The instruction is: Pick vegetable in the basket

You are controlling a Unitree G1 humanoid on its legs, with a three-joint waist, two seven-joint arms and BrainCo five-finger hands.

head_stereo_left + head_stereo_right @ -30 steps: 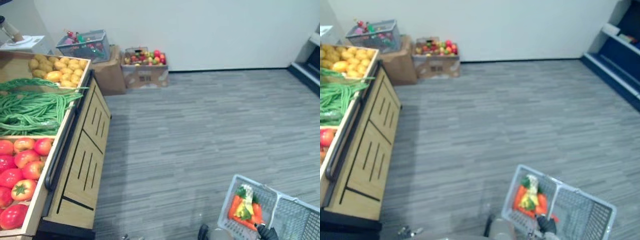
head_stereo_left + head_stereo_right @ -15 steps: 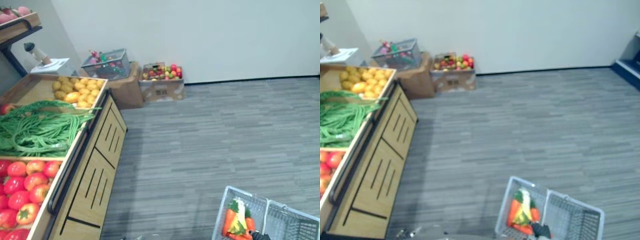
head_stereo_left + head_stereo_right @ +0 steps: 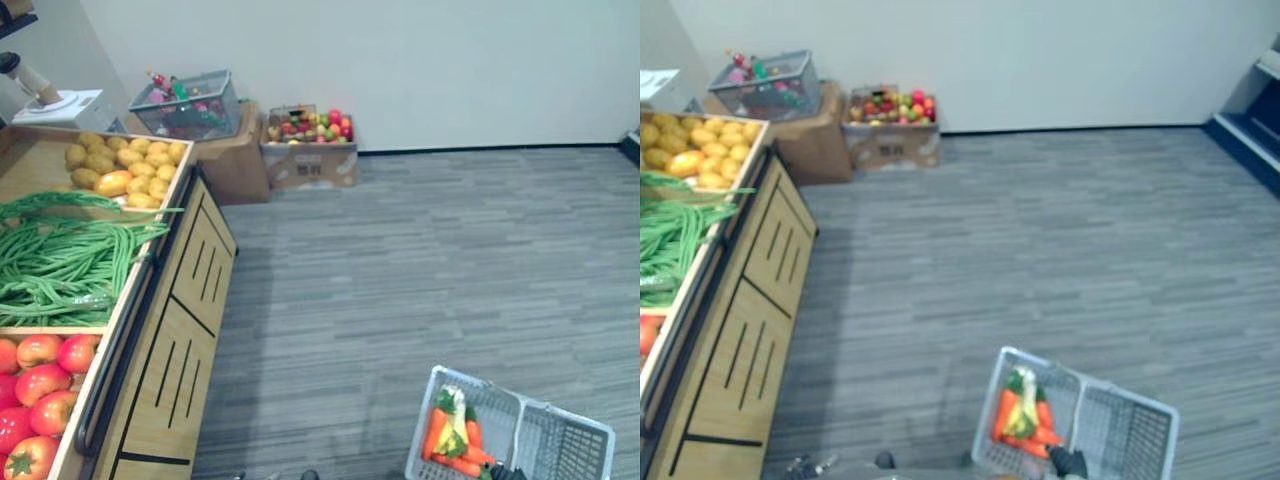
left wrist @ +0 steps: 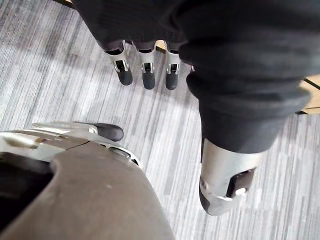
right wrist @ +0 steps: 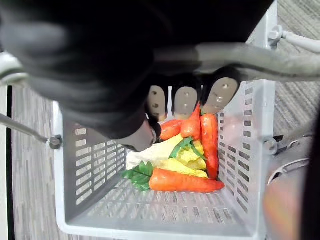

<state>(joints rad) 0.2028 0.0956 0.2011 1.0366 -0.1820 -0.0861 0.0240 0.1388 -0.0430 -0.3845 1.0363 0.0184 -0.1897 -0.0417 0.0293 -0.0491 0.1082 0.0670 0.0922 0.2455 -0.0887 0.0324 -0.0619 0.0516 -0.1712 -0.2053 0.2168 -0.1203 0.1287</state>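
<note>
My right hand (image 5: 186, 102) is curled round the handle (image 5: 260, 59) of the grey basket (image 5: 90, 165), which holds the carrots (image 5: 182, 182). My left hand (image 4: 148, 80) hangs slack-fingered above the floor (image 4: 55, 75). Farther left, green beans (image 3: 60, 265) lie on the wooden stand (image 3: 170, 350).

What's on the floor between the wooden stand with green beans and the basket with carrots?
Just bare grey floor, seen in the left eye view. Nothing sits between the wooden stand and the basket, which the right hand holds by its handle.
</note>
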